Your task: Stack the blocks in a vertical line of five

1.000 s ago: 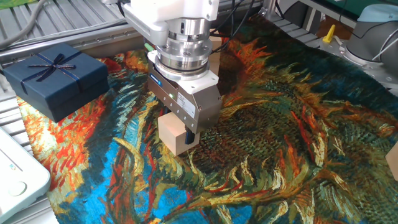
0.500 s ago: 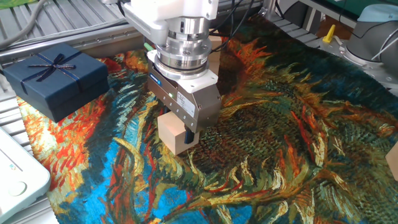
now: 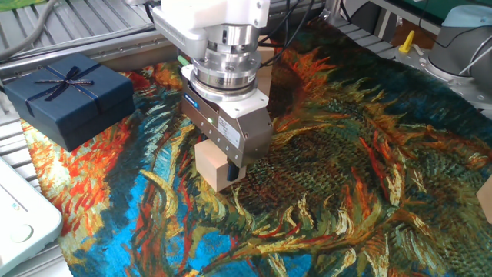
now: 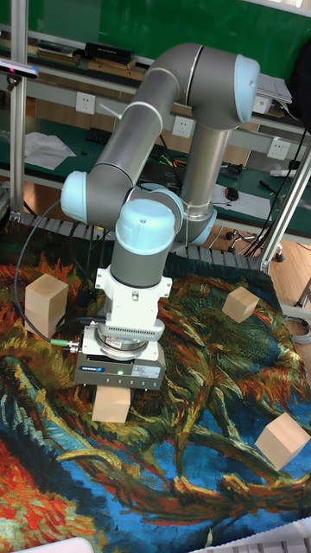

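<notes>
My gripper points straight down over a pale wooden block that rests on the painted cloth. Its fingers straddle the block, and one dark finger lies flat against the block's right face, so it looks shut on the block. In the tall fixed view the same block sits just under the gripper. Another block stands to the left, one lies at the right rear and one at the right front. The left block sits on top of another.
A dark blue gift box with ribbon stands at the left on the cloth's edge. A block peeks out behind the wrist, and another is cut off by the right edge. A white device sits at the lower left.
The gripper body has shifted very slightly to the left. The block between the fingers has stayed in the same spot on the cloth.
</notes>
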`<state>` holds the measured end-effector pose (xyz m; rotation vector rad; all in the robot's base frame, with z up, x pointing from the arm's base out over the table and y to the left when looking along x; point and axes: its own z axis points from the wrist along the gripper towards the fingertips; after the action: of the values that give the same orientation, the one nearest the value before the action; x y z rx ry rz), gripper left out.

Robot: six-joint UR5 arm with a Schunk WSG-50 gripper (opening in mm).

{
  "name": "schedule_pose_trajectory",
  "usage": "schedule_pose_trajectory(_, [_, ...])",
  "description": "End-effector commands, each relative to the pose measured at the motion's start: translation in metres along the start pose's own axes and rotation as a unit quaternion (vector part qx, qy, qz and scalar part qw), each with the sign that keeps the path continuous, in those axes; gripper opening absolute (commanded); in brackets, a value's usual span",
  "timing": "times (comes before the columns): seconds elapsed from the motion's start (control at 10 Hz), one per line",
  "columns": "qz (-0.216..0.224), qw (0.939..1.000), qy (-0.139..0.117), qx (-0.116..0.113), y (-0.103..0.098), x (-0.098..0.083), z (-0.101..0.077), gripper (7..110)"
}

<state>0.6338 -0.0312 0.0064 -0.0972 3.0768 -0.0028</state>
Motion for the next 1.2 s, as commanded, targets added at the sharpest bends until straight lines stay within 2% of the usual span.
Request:
schedule_pose_trajectory(0.0, [0.007,1.0,-0.001,-0.003,0.0001,-0.001,-0.0007,66])
schedule_pose_trajectory(0.4, [0.012,0.9999,-0.003,-0.004,0.0011,-0.0027,0.0017,66])
schedule_pose_trajectory(0.5, [0.014,0.9999,-0.001,-0.003,0.0015,-0.0018,0.0007,44])
schedule_pose_trajectory(1.1, [0.017,0.9999,0.001,0.001,-0.0001,-0.0013,0.0002,44])
